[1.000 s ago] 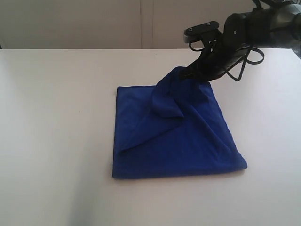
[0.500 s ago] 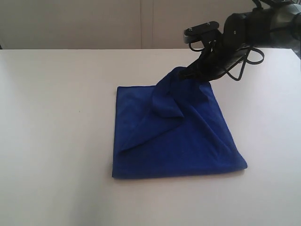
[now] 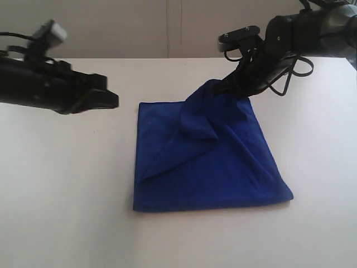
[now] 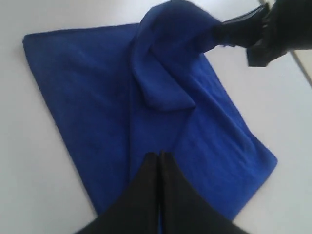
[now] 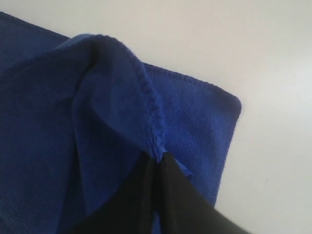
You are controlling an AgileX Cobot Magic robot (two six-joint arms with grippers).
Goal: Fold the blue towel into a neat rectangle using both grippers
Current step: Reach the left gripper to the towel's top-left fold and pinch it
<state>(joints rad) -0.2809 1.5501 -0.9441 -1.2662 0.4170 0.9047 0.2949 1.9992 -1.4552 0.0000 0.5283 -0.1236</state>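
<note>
The blue towel (image 3: 206,159) lies on the white table as a folded square. Its far right corner is lifted into a peak, with a loose flap drooping over the middle. My right gripper (image 3: 223,87) is shut on that raised corner; the right wrist view shows the towel's hemmed edge (image 5: 151,117) pinched between the black fingertips of the right gripper (image 5: 159,158). My left gripper (image 3: 114,101) hovers to the left of the towel, above the table, shut with nothing in it. In the left wrist view the left gripper (image 4: 159,156) has its tips pressed together above the towel (image 4: 97,92).
The white table (image 3: 67,184) stretches all around the towel. A pale wall (image 3: 139,28) runs behind its far edge. The right arm (image 4: 273,24) and its cables reach in from the far right.
The left arm has come into the exterior view from the left and now hovers beside the towel. The right gripper and the lifted corner have not moved.
</note>
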